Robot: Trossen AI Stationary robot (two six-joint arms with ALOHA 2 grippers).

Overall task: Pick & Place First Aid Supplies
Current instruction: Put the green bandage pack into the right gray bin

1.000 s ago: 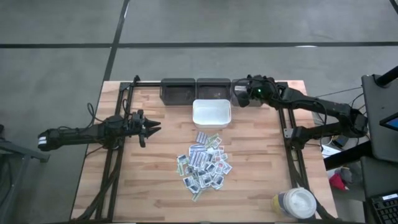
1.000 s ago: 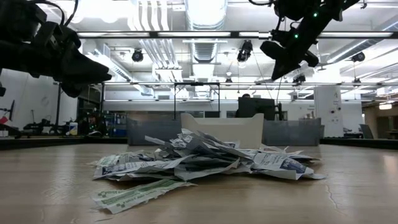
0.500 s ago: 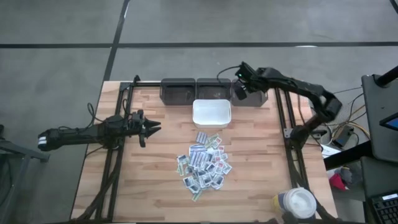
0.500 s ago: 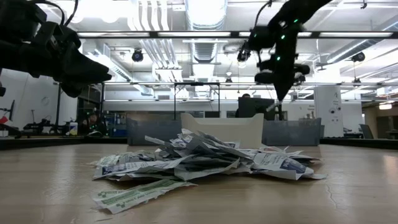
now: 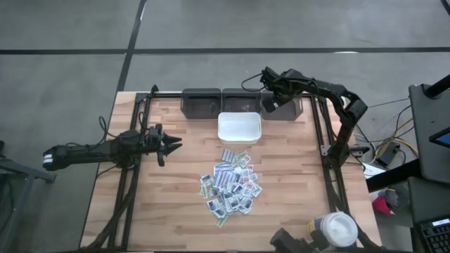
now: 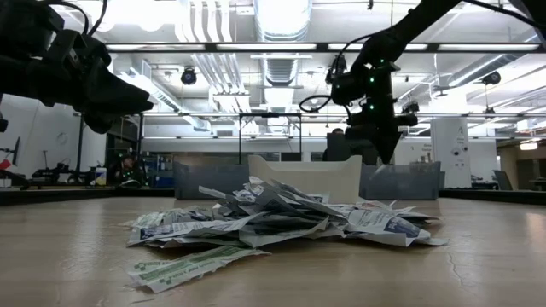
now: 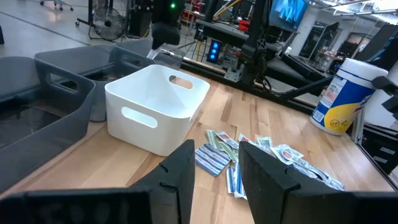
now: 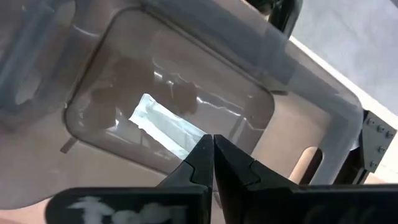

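1. Your right end effector [image 5: 268, 103] hangs over the rightmost grey bin [image 5: 280, 103] at the table's far edge with its fingers closed on a thin pale packet. In the right wrist view this pale strip [image 8: 166, 129] hangs from the fingertips over that bin's floor, so I judge this bin to be where that kind of item goes.
2. Your left end effector [image 5: 174, 143] waits above the left side of the table, fingers spread and empty, pointed toward the middle.
3. The first aid packets [image 5: 231, 185] sit in a loose overlapping heap at mid-table, just in front of the white tray [image 5: 240, 128] (it looks empty in the left wrist view).
4. A round white-lidded jar [image 5: 335, 229] stands at the near right corner, well apart from the heap.
5. The table [image 5: 176, 211] is pale wood planking. Beyond it lies a workshop with bright ceiling lights, pipes and screens.
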